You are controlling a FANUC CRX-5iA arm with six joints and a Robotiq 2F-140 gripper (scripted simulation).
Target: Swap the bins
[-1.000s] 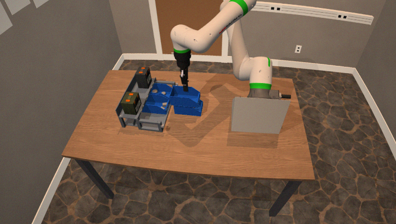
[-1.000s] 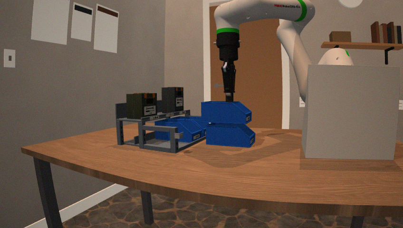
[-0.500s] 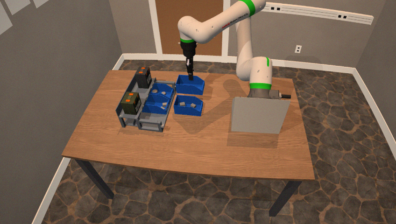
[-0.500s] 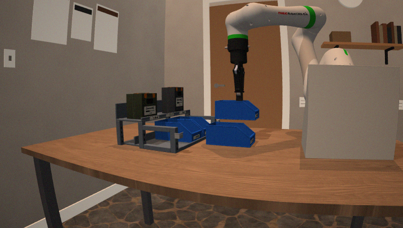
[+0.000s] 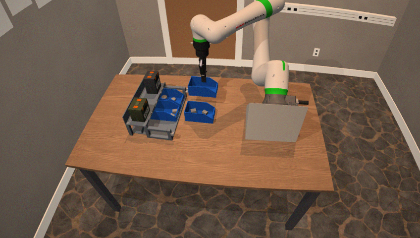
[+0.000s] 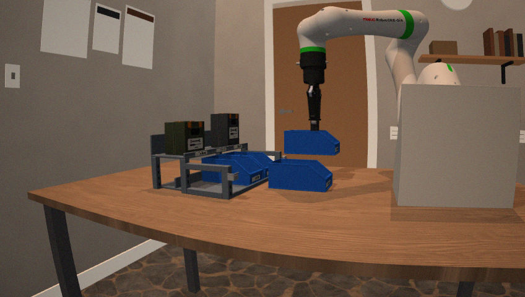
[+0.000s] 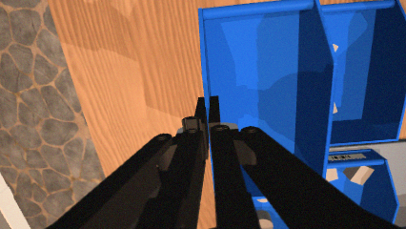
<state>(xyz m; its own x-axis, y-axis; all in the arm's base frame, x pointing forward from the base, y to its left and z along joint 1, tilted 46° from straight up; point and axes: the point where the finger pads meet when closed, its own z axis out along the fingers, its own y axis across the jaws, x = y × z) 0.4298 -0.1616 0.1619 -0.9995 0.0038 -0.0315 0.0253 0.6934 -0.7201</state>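
My gripper [image 5: 203, 79] [image 6: 314, 127] [image 7: 210, 110] is shut on the far side wall of the empty blue bin [image 5: 203, 88] [image 6: 309, 143] [image 7: 262, 81] and holds it upright in the air above the back of the table [image 5: 206, 159]. The blue bin with tan parts [image 5: 197, 118] [image 6: 298, 177] [image 7: 355, 95] stands on the table just in front of it, beside the grey shelf [image 5: 159, 133] [image 6: 206, 167]. The shelf's nearest lower slot is bare. Two more blue bins with parts [image 5: 171, 94] [image 5: 163, 114] sit in the shelf.
Two dark boxes [image 5: 138, 109] [image 5: 152, 82] stand on the shelf's upper board. A tall grey box [image 5: 274, 122] [image 6: 452, 146] stands at the right in front of the robot base. One shelf bin's labelled front shows in the wrist view [image 7: 343, 156].
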